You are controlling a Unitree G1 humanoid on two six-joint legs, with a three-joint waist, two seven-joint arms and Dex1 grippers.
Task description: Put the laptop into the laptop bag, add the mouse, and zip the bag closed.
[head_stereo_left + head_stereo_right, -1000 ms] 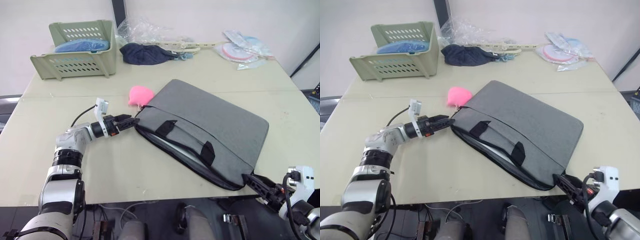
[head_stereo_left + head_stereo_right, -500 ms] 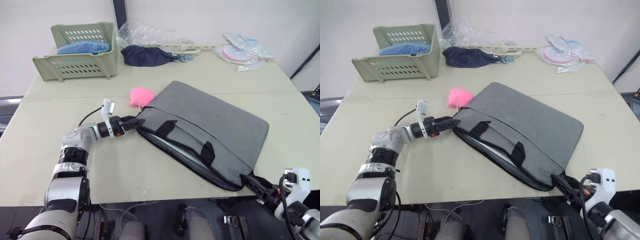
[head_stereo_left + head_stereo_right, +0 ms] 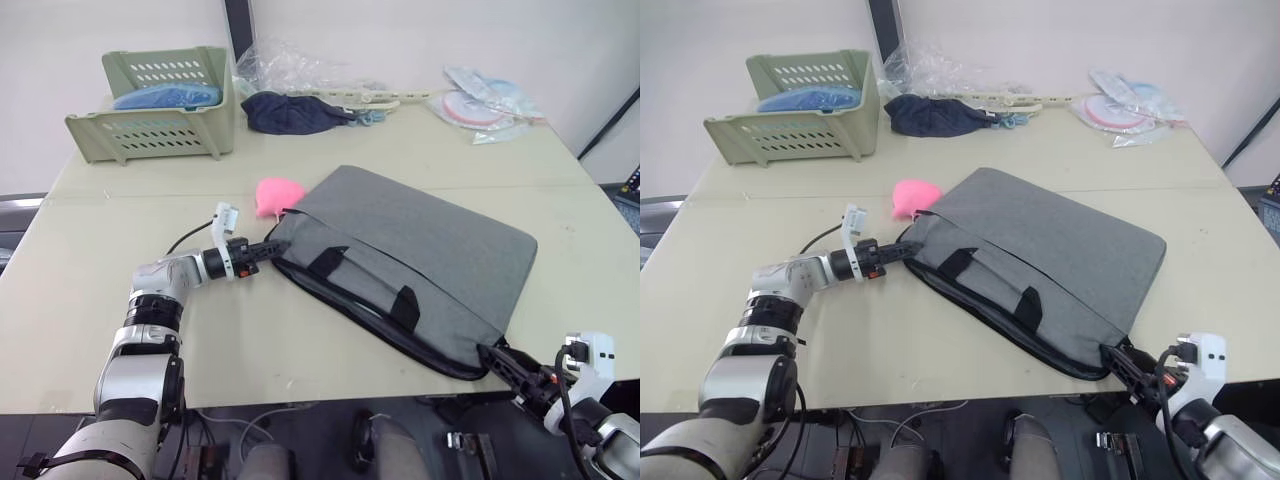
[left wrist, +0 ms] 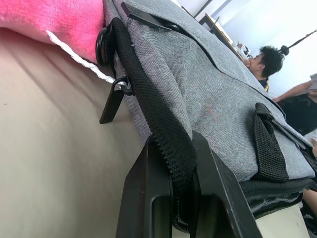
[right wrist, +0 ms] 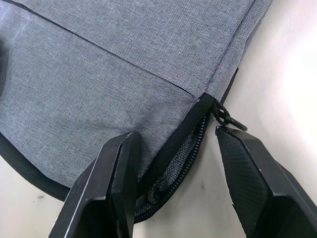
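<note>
Bright, even light falls softly from overhead, casting faint shadows on the counter (image 3: 300, 340), while the wrist views blur close to the jaws.

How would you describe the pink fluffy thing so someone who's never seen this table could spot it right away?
Start at the grey laptop bag lying slantwise in the middle of the table. At its far left corner, just past the left gripper shut on the bag's edge, sits a pink fluffy charm. It is the one bright pink, furry thing beside the bag.
</note>
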